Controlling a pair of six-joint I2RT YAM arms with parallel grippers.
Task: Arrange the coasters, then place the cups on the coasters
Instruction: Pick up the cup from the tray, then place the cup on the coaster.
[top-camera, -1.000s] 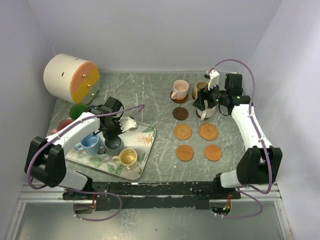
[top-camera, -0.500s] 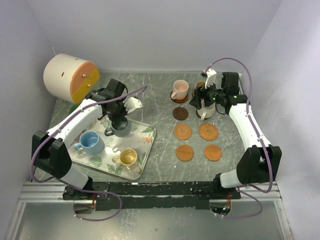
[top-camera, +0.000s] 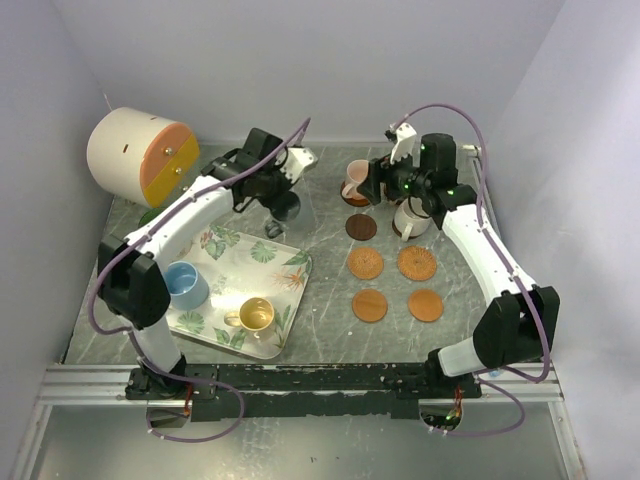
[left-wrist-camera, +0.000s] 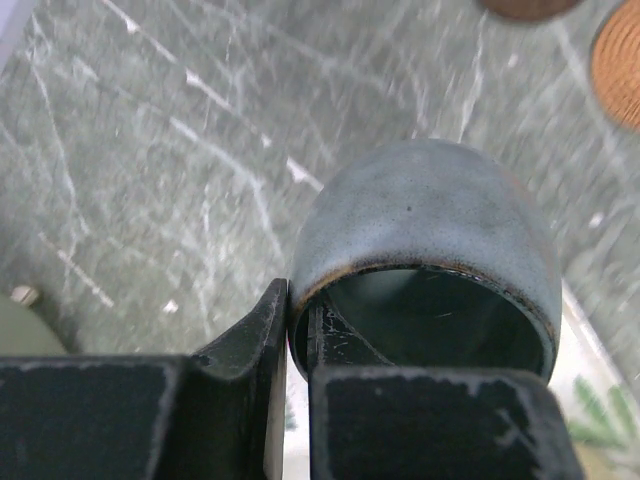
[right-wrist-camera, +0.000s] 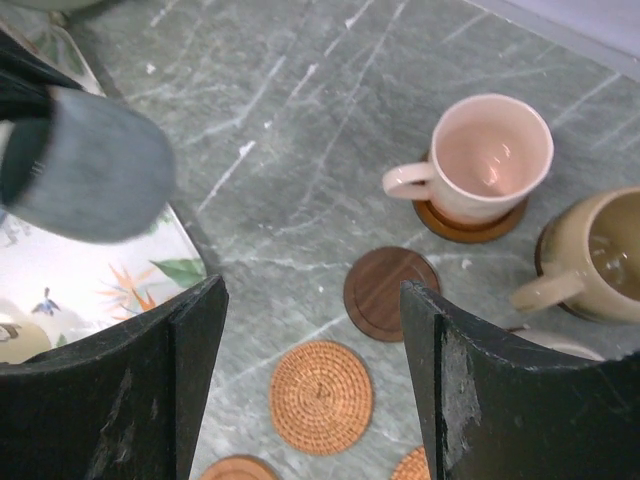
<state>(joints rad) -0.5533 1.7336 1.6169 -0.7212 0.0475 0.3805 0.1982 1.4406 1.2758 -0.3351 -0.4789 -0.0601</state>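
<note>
My left gripper (top-camera: 276, 192) is shut on the rim of the dark grey cup (top-camera: 286, 209), one finger outside and one inside the rim (left-wrist-camera: 298, 330). It holds the cup (left-wrist-camera: 430, 225) in the air beyond the tray's far corner. My right gripper (top-camera: 380, 190) hangs open and empty (right-wrist-camera: 312, 290) over the bare dark wooden coaster (right-wrist-camera: 390, 292) and a woven one (right-wrist-camera: 320, 397). The pink cup (right-wrist-camera: 490, 155) stands on a dark coaster (right-wrist-camera: 470, 224). The tan cup (right-wrist-camera: 600, 255) is to its right, and the cream cup (top-camera: 413, 221) stands below that. Two orange-tan coasters (top-camera: 370, 305) lie nearest me.
The leaf-print tray (top-camera: 240, 262) at the front left holds the light blue cup (top-camera: 184, 285) and the yellow cup (top-camera: 255, 316). A big white-and-orange cylinder (top-camera: 140, 155) lies at the back left with a bit of green (top-camera: 151, 216) beside it. Walls close in on three sides.
The left arm lifted the dark grey cup off the tray and carried it away from me and rightward. The right arm swung left, off the cream cup, still open.
</note>
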